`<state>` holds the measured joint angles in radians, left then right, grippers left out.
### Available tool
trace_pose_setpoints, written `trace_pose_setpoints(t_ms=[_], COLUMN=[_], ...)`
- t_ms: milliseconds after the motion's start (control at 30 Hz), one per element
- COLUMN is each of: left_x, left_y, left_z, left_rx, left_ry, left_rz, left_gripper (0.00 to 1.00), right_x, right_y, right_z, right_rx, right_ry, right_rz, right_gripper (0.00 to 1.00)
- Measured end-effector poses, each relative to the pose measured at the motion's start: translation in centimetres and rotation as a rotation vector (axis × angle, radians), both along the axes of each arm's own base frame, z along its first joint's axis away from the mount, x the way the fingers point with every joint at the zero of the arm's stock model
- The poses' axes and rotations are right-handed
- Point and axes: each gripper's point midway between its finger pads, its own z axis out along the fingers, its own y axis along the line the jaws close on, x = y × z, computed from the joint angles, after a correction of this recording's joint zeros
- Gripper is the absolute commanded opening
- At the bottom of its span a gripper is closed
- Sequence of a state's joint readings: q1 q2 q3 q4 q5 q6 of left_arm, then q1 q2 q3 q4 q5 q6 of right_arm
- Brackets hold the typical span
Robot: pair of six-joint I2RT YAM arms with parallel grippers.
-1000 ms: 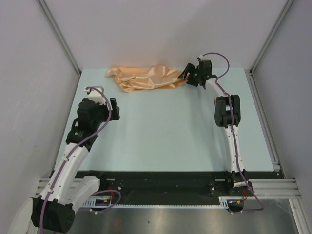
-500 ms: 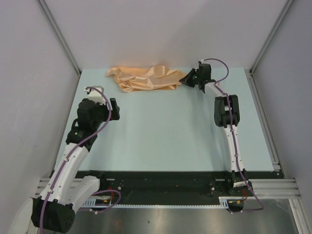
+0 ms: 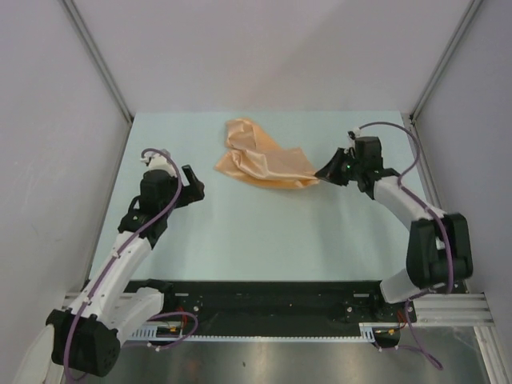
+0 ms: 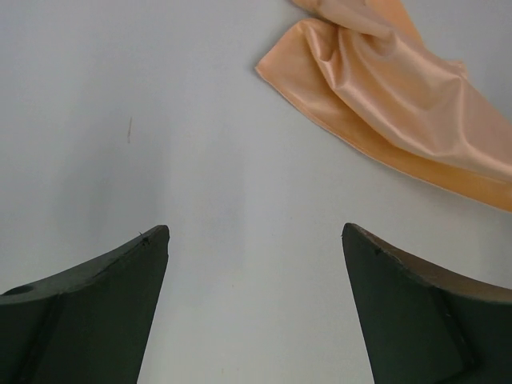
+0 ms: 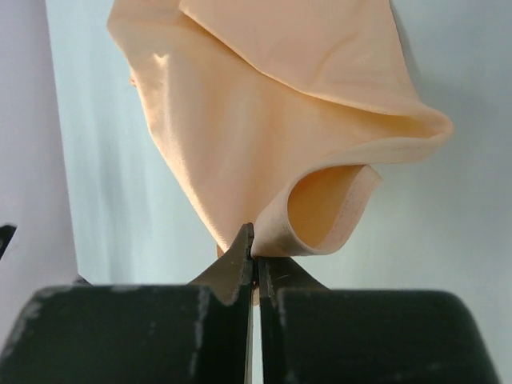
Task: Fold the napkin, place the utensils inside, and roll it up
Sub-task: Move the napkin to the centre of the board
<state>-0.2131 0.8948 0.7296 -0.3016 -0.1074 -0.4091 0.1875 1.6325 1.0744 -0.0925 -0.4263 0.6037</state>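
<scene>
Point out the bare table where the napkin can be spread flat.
Widest bare table lies on the near side of the napkin, between the left gripper and the right gripper. A narrower strip runs behind the napkin, along the back wall. Crowded where the right gripper pinches the napkin's corner.

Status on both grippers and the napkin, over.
Right gripper shut on napkin hem. Left gripper open, above table, clear of it. Napkin crumpled, not yet folded. No utensil in view, nothing blocking.

Pale blue table [image 3: 264,236], grey walls [image 3: 264,56]
</scene>
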Motion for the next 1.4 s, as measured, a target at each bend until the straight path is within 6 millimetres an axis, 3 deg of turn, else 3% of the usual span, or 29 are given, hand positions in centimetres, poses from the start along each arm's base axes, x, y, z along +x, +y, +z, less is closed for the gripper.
trace_pose_setpoints(t_ms=[100,200,333,367,500,667,933,1233,1400], left_x=[0.0,0.5,1.5,1.8,3.8,6.5,9.9,10.1,10.8], left_y=[-0.9,-2.2,-4.0,-4.5,-6.9,-8.9,-12.1,-12.5,-12.8], left_z=[-2.3,-4.4,-7.6,-8.4,-11.3,-13.4,-14.8,-16.4,-16.5], left_rx=[-0.011,-0.014,0.000,0.010,0.042,0.028,-0.027,-0.024,-0.027], left_ry=[0.068,0.128,0.203,0.225,0.310,0.345,0.369,0.412,0.406], left_rz=[0.000,-0.013,-0.035,-0.047,-0.089,-0.124,-0.203,-0.210,-0.207], left_gripper=[0.91,0.86,0.80,0.74,0.67,0.67,0.64,0.65,0.50], right_x=[-4.1,-6.4,-8.2,-8.6,-10.3,-10.9,-10.5,-10.7,-10.9], right_y=[-2.5,-5.0,-7.8,-8.1,-8.8,-8.6,-8.1,-7.7,-7.5], right_z=[1.3,1.4,-0.4,-1.0,-3.5,-4.1,-3.8,-4.2,-4.3], right_rx=[-0.064,-0.118,-0.188,-0.198,-0.218,-0.206,-0.180,-0.156,-0.145], right_ry=[-0.017,-0.004,0.058,0.076,0.152,0.171,0.152,0.161,0.164], right_rz=[-0.032,-0.077,-0.129,-0.133,-0.139,-0.129,-0.109,-0.093,-0.086], right_gripper=[0.00,0.00,0.00,0.00,0.00,0.00,0.00,0.00,0.00])
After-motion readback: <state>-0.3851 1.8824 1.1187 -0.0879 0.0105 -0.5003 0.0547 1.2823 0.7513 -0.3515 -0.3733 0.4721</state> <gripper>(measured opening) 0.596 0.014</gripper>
